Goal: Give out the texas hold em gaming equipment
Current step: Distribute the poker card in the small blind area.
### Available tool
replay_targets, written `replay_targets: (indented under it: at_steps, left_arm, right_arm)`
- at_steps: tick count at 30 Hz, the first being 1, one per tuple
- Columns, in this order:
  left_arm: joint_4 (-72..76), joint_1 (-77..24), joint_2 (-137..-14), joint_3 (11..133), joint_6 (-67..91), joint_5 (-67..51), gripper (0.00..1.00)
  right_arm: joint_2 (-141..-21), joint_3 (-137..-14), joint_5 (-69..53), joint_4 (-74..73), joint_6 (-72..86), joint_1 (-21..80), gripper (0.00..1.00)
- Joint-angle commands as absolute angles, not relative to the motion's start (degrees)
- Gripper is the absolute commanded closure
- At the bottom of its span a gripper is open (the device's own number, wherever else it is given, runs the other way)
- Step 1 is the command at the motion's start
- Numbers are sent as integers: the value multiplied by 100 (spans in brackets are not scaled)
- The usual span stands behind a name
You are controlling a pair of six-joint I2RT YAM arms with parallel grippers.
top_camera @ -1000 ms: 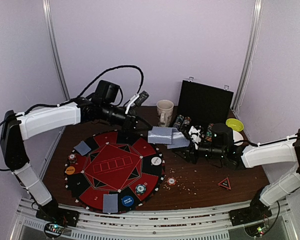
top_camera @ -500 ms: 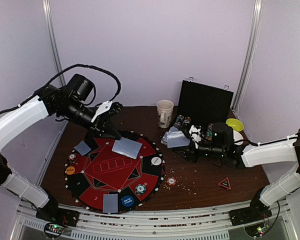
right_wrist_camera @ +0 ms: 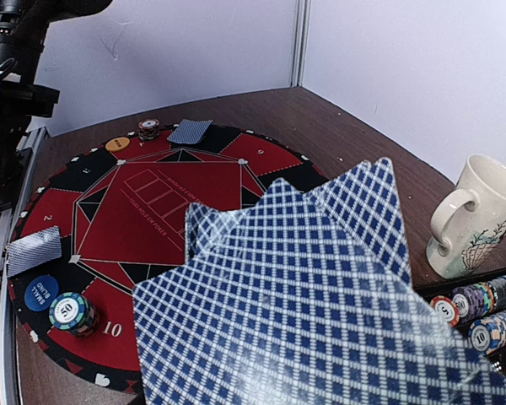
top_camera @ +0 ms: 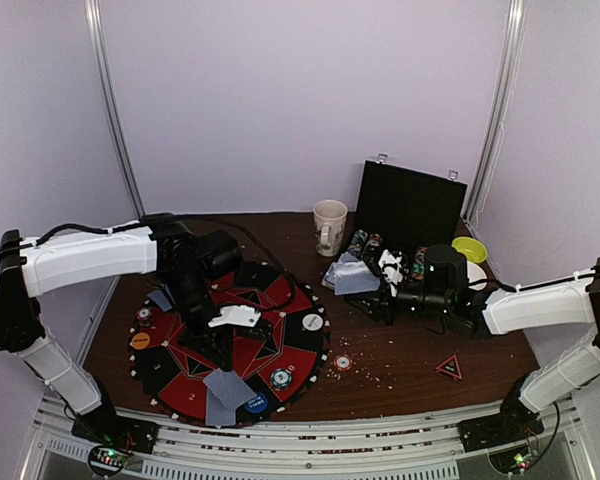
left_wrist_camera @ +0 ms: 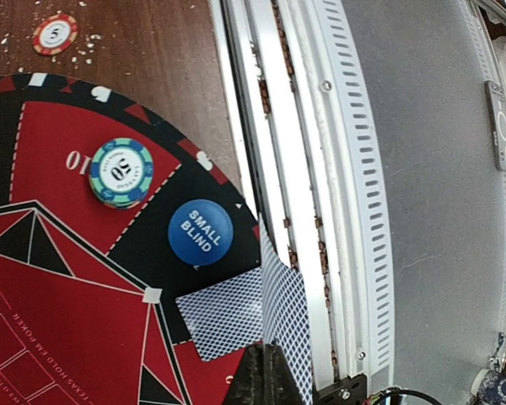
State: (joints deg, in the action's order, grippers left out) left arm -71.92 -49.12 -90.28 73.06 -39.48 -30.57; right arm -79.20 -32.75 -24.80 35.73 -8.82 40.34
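Observation:
A round red and black poker mat (top_camera: 242, 345) lies at the left. My left gripper (top_camera: 223, 362) is over its near edge, shut on a blue-backed card (left_wrist_camera: 285, 329) held on edge. Beside it a second card (left_wrist_camera: 222, 314) lies flat by the blue "small blind" disc (left_wrist_camera: 200, 233). A striped chip (left_wrist_camera: 121, 172) sits at seat 10. My right gripper (top_camera: 377, 287) is shut on a fan of blue-backed cards (right_wrist_camera: 320, 304) that hides its fingers. Another card (top_camera: 165, 296) lies at the mat's left, with an orange disc (top_camera: 140, 340).
An open black case (top_camera: 410, 212) with rows of chips stands at the back right. A cream mug (top_camera: 330, 225) is beside it, and a yellow-green bowl (top_camera: 469, 248) further right. A loose chip (top_camera: 343, 362) and a red triangle (top_camera: 448, 368) lie on the wood. A white rail (left_wrist_camera: 320, 169) runs along the near edge.
My left arm has swung from the mat's far left side to its near edge, carrying a card down beside the card by the blue disc. The right arm has not moved.

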Motion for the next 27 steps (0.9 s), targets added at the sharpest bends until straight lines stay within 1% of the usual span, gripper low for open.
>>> replay_targets:
  at_steps: [1,7,19,27]
  left_arm:
    - [-7425,-5065,-8955,7197,-3902,-3133,100]
    - [-7326,-5414,-9411,7055,-3845,-2865,100]
    - [-7221,-5523,-9790,6959,-3744,-2486,100]
    - [-7200,-5534,-9731,6965,-3746,-2549,100]
  right_arm:
    - [-7827,-3333,-2576,3749,-888,3990,54]
    - [-7799,-3315,-2564,3724,-910,3983,54]
    - [-7787,-3289,-2549,3729,-922,3982,54]
    - [-7794,-3302,-2555,3744,-916,3973,54]
